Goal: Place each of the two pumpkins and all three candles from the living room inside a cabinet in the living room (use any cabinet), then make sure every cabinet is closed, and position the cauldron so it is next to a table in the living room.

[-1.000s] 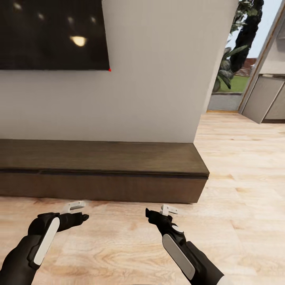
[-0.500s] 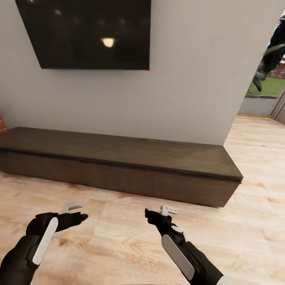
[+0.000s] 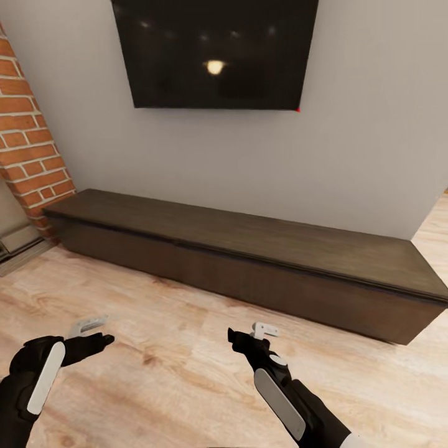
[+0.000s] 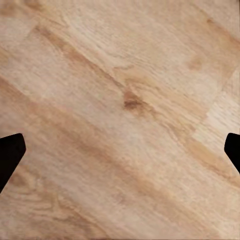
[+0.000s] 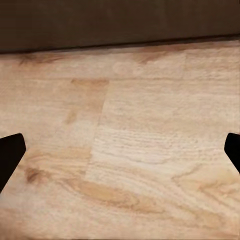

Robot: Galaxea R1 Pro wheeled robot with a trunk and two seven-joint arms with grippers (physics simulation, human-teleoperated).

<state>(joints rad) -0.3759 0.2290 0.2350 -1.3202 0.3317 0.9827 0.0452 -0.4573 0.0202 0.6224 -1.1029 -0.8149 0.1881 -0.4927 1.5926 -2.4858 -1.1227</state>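
Dark-brown wood cabinet (image 3: 249,249), plain fronts. Pale honey plank floor (image 3: 174,373) with brown grain streaks and knots. Light grey wall (image 3: 367,155). Glossy black TV (image 3: 214,53). Red-orange brick column (image 3: 28,149), pale mortar lines. Black arms with white panels.

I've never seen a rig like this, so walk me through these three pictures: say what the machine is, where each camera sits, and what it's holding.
It is a simulated wheeled robot with two arms. The head view looks forward and down: its left gripper and right gripper hang over a wood floor, facing a long dark-brown cabinet with its drawer fronts shut and top bare, under a wall-mounted TV, with a brick column at the left. The other two pictures come from cameras near each gripper. Both show floor between widely parted black fingers. Nothing is held.
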